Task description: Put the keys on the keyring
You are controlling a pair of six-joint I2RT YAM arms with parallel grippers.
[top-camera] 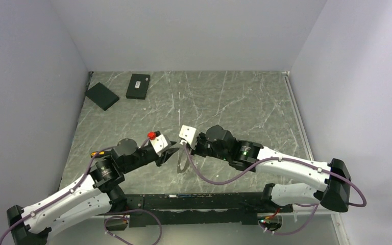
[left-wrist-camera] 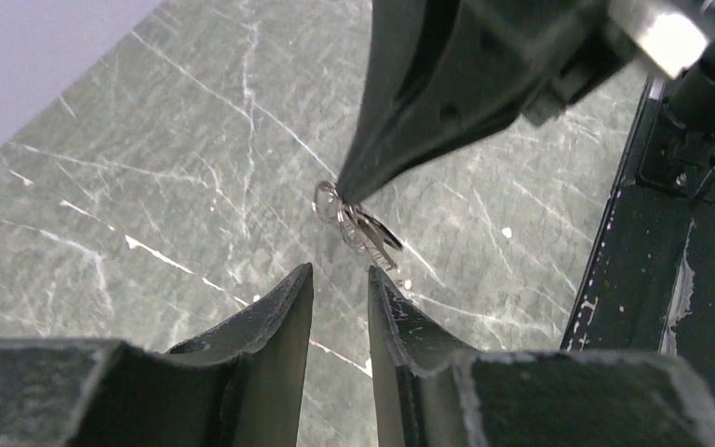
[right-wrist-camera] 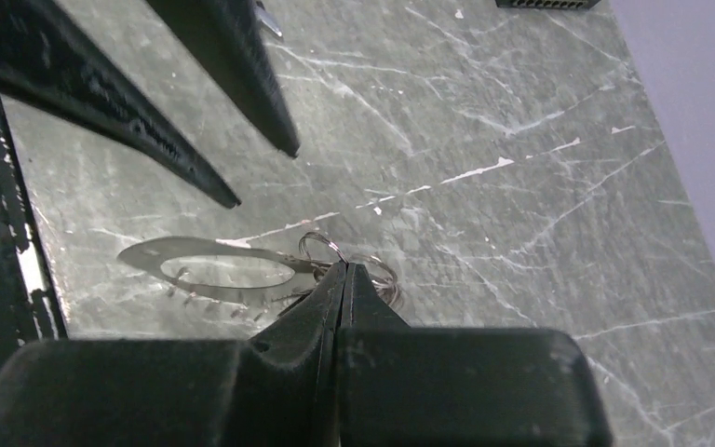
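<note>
Silver keyring (right-wrist-camera: 144, 253) pinched in the right tool (right-wrist-camera: 342, 268) shows its hoop from that wrist; left tool (left-wrist-camera: 340, 270) narrowly parted, empty.

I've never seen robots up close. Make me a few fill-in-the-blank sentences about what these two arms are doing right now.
1. The right gripper is pinched ___ on the keyring.
2. The left gripper has its fingers ___, with nothing between them.
3. In the far left corner of the table lie ___ black boxes.

Missing words: shut; apart; two.
</note>
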